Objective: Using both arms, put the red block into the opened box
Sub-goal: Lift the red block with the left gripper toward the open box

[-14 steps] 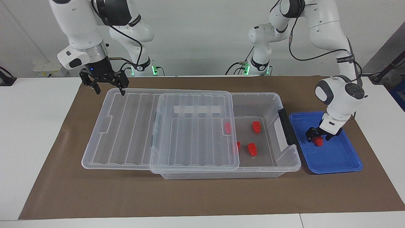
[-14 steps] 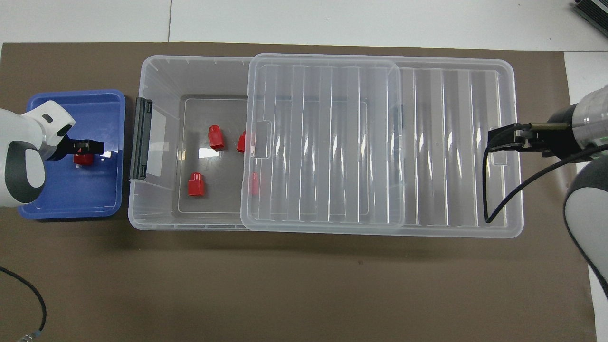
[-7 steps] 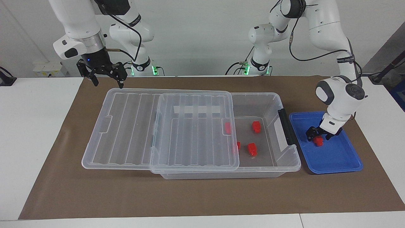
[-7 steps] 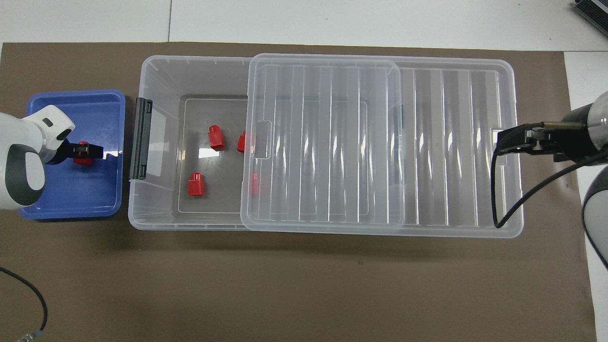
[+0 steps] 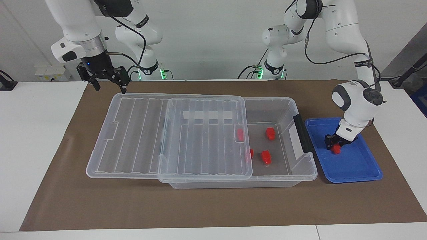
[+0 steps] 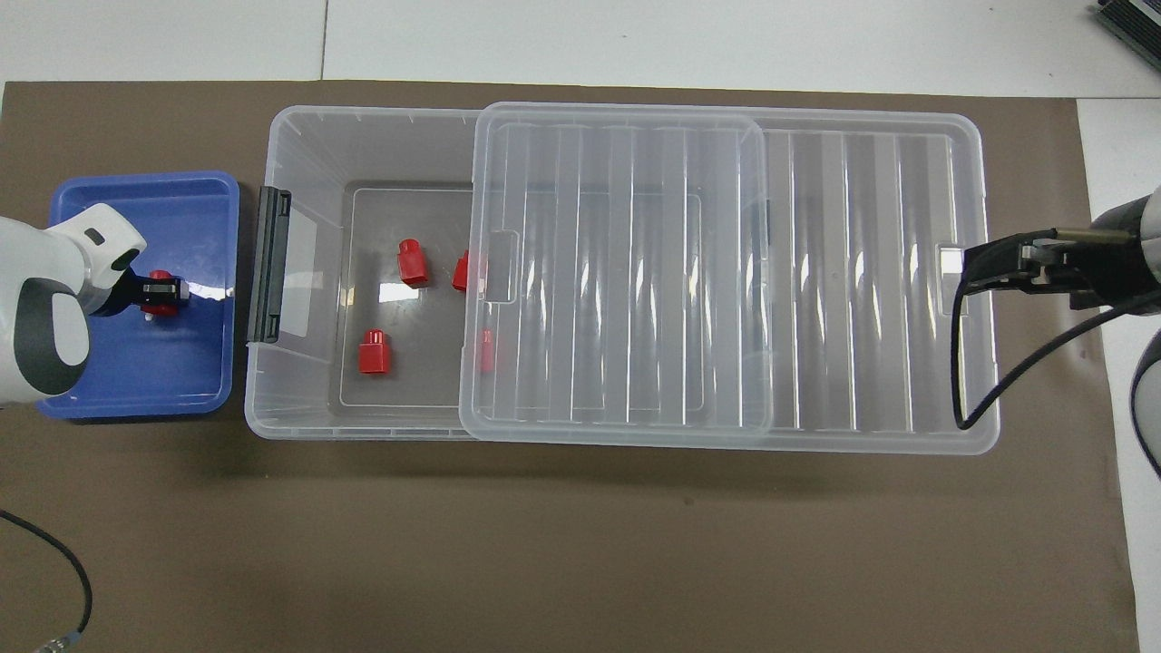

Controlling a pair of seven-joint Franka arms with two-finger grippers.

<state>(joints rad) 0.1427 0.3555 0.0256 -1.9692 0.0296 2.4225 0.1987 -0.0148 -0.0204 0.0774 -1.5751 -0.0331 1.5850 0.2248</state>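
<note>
A red block [image 5: 336, 149] [image 6: 160, 277] lies in the blue tray [image 5: 353, 168] [image 6: 136, 385], and my left gripper [image 5: 334, 144] [image 6: 166, 292] is down in the tray, closing on it. The clear box [image 5: 283, 100] [image 6: 363, 122] stands mid-table. Its ribbed lid [image 5: 133, 133] [image 6: 862, 272] is slid toward the right arm's end, so the end by the black handle [image 5: 302, 132] [image 6: 269, 263] is uncovered. Several red blocks [image 5: 266, 157] [image 6: 373, 351] lie inside the box. My right gripper [image 5: 110, 88] [image 6: 975, 272] hangs open above the lid's end edge.
The blue tray sits on the brown mat [image 5: 213, 206] [image 6: 580, 544] beside the box's handle end, toward the left arm's end of the table. A black cable [image 6: 961, 399] droops from the right arm over the lid's end.
My left gripper has begun to close on the red block in the tray. My right gripper has stayed about where it was above the lid's end, staying open.
</note>
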